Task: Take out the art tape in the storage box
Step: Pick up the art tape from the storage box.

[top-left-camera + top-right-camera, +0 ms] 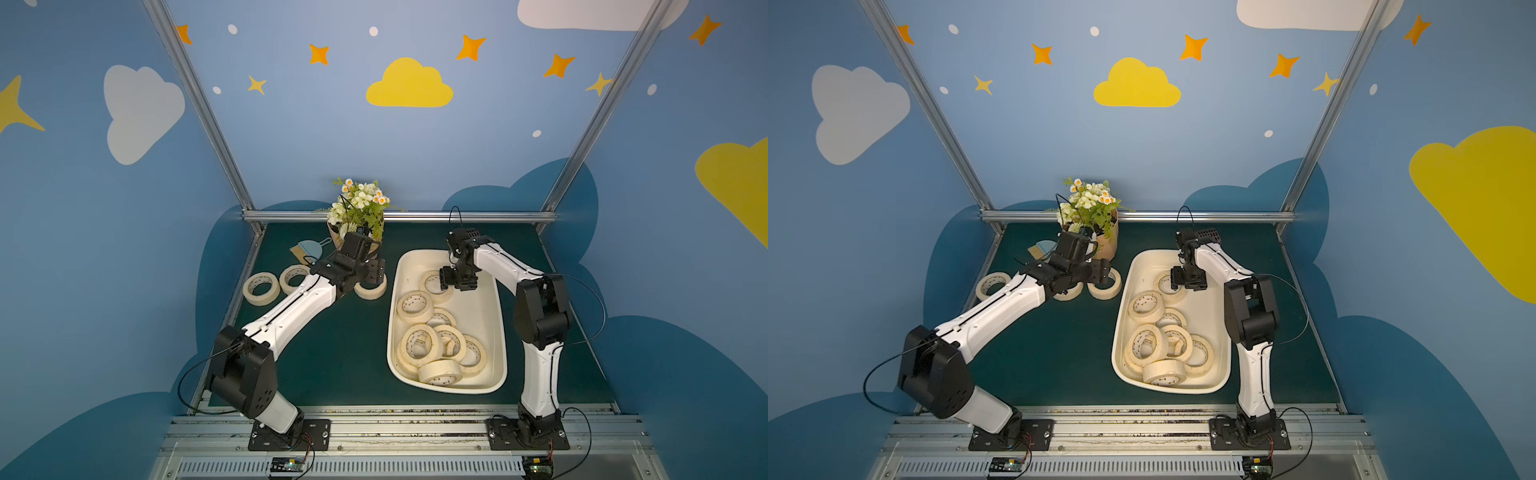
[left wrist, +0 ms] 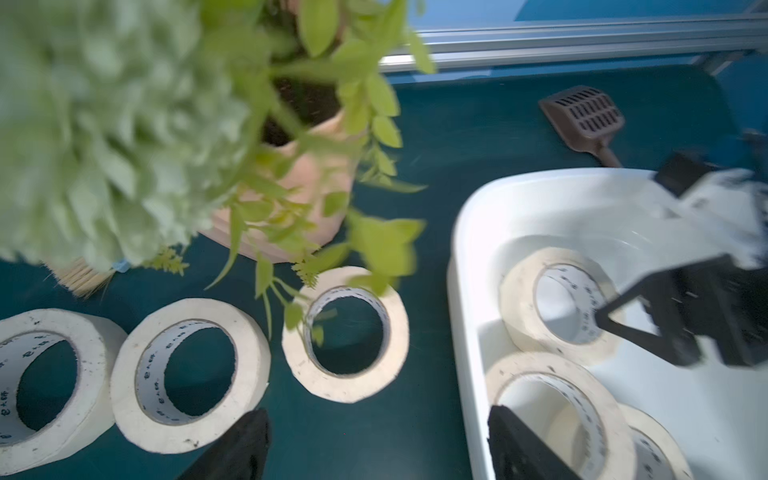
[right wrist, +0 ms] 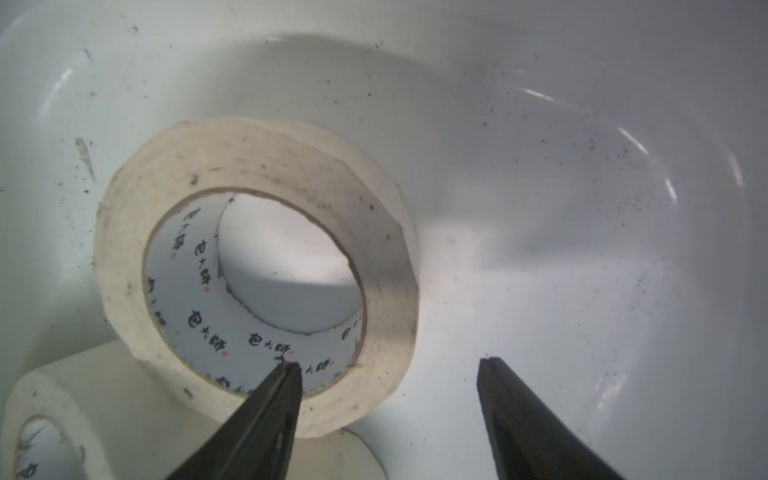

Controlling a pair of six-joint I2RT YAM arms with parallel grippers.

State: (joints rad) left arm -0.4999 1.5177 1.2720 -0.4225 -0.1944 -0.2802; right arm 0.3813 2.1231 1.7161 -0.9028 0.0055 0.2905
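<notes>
Out: three art tape rolls (image 1: 262,288), worktop (image 1: 340,353), nine o'clock of storage box (image 1: 482,307).
Inside: roughly eight.
Left claw (image 2: 378,415): released.
Right claw (image 3: 386,363): released, straddling a roll.

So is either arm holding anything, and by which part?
Nothing yet. The left tool is open and empty; the right tool, open, straddles the wall of a tape roll in the storage box.

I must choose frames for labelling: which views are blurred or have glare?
Left wrist view: the plant near the lens is out of focus and the right arm looks smeared. Right wrist view: sharp tape roll, with bright glare streaks on the storage box wall. Both top views: sharp, no glare.
</notes>
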